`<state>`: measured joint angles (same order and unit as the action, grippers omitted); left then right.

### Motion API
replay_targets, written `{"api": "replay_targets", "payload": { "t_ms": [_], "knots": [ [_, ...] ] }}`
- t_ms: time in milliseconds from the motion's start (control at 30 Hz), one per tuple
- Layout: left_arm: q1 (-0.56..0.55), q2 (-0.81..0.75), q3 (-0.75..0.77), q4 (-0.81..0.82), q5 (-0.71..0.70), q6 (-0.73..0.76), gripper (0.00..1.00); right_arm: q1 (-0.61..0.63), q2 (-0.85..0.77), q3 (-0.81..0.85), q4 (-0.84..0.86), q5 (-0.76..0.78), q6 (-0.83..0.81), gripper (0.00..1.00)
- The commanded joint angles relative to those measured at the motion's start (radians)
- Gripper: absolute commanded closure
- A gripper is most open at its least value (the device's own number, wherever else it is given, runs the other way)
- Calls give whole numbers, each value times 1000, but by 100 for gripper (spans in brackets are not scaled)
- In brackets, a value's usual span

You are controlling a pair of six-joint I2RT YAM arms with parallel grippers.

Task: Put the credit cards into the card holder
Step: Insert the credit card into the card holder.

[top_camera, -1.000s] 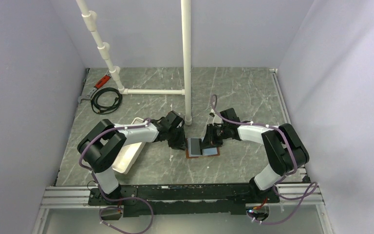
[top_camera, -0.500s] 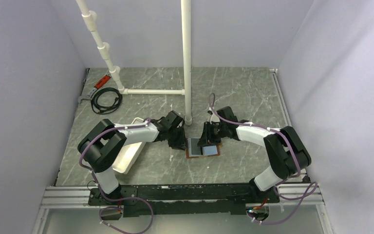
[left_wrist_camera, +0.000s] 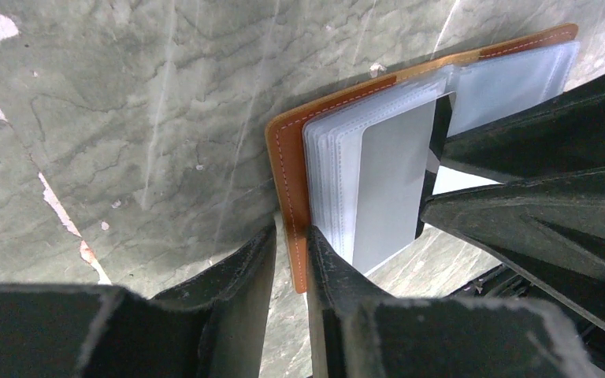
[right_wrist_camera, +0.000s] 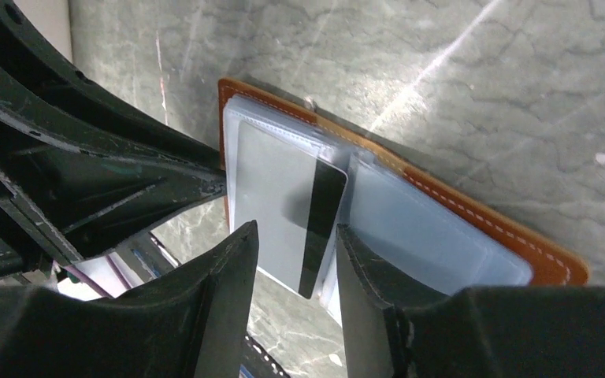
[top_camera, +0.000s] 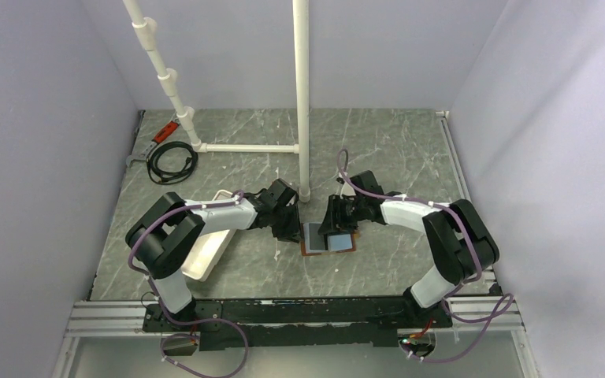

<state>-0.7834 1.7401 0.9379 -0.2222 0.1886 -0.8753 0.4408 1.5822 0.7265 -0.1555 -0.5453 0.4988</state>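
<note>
While the card holder was laid open on the marble-look table, just at 6 o'clock from the upright white pipe, it was flanked by both grippers. Its brown cover edge at 9 o'clock was pinched by the left gripper, fingers nearly closed with only the leather between them. A grey card with a black stripe was seen lying over the clear sleeves of that half; how far it sat inside one wasn't clear. It was straddled by the right gripper, jaws part-way apart, and whether it was actually gripped couldn't be told. Only light bluish clear sleeves were seen in the half at 3 o'clock.
</note>
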Motion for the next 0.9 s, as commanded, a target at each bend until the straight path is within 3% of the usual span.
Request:
{"api": "replay_targets", "payload": {
  "t_ms": [0,167,433,500,667,867],
  "knots": [
    [-4,44,-33,-103,-104,58,71,-2,26,7,118,-73,11,56],
    [-4,55,-14,-115,-113,68,71,15,23,15,194,-115,-7,58],
    [1,47,25,-168,-151,105,70,30,-10,20,182,-150,-31,59],
    [8,21,27,-195,-169,119,67,17,-51,8,147,-94,-19,56],
    [62,-124,4,-302,-91,145,45,-5,-144,-3,-20,74,-43,46],
    [227,-484,-11,-482,45,160,20,-5,-317,-46,-75,87,-67,39]
  ]
}}
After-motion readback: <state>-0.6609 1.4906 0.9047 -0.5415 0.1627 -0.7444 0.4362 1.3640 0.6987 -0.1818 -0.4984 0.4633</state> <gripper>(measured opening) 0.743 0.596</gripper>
